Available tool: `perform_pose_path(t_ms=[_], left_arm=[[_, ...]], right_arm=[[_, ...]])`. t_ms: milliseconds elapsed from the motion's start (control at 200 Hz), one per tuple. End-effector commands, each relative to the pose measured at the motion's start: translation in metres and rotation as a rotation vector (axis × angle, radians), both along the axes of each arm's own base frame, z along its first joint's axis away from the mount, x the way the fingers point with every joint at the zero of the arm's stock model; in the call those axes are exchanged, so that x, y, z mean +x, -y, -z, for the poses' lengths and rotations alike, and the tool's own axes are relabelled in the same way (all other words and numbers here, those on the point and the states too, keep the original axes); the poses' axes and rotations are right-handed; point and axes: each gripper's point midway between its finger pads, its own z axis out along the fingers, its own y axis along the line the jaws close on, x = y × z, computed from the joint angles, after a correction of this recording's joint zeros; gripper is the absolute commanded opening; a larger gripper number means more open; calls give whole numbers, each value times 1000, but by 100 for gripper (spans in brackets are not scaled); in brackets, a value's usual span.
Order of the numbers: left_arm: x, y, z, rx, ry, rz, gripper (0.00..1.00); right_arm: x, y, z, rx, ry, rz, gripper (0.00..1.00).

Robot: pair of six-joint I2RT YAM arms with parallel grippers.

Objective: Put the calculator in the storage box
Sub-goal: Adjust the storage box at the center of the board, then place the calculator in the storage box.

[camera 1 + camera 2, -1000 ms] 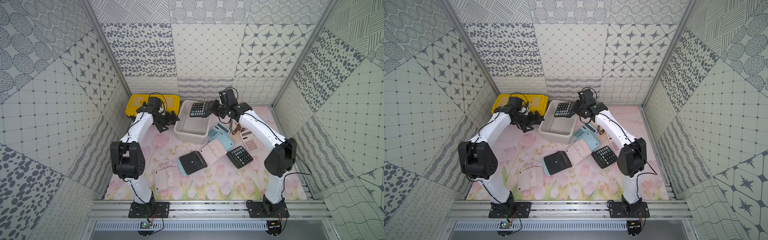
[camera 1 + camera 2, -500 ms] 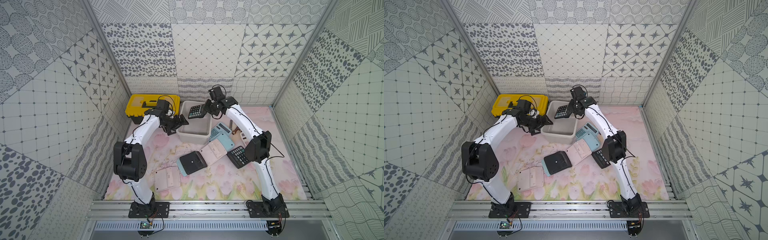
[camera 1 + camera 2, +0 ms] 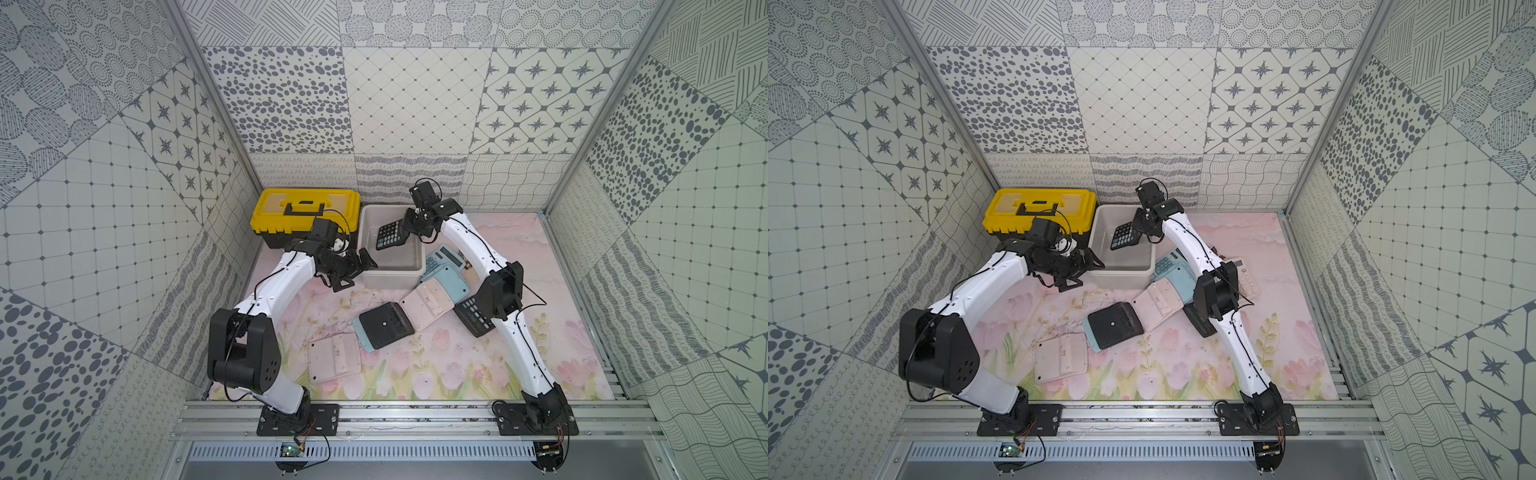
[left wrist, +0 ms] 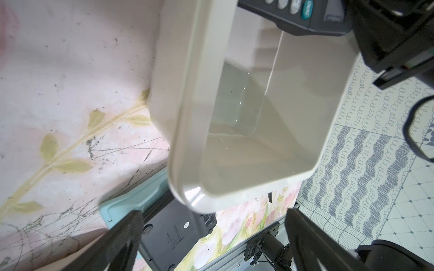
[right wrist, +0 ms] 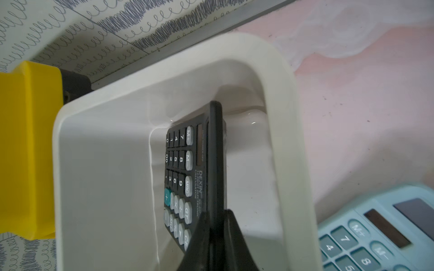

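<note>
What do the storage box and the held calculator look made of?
Storage box: probably smooth, slightly glossy off-white plastic, given its moulded rolled rim and highlights. Calculator: apparently matte black hard plastic case; grey keys, plastic or rubber, unclear.

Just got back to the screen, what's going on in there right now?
The right tool is shut on a black calculator, holding it tilted on edge in the opening of the storage box; it is not yet released. The left tool is open and empty, next to the box's near corner. Several other calculators lie on the mat beside the box.
</note>
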Motion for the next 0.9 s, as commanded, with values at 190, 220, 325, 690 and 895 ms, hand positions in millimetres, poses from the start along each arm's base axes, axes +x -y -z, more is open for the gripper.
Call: perform_pose_path(t_ms=[190, 220, 325, 690, 895], left_arm=[[-24, -22, -9, 27, 36, -117, 100], [-27, -23, -7, 25, 29, -122, 100], [-33, -27, 0, 22, 11, -137, 100], [-64, -38, -6, 16, 2, -218, 100], [-86, -44, -3, 42, -17, -220, 100]], right_arm=[[17, -26, 2, 24, 105, -13, 0], [17, -27, 4, 21, 104, -13, 1], [19, -26, 11, 4, 104, -8, 10], [21, -21, -33, 13, 186, -2, 37], [4, -16, -99, 51, 261, -43, 46]])
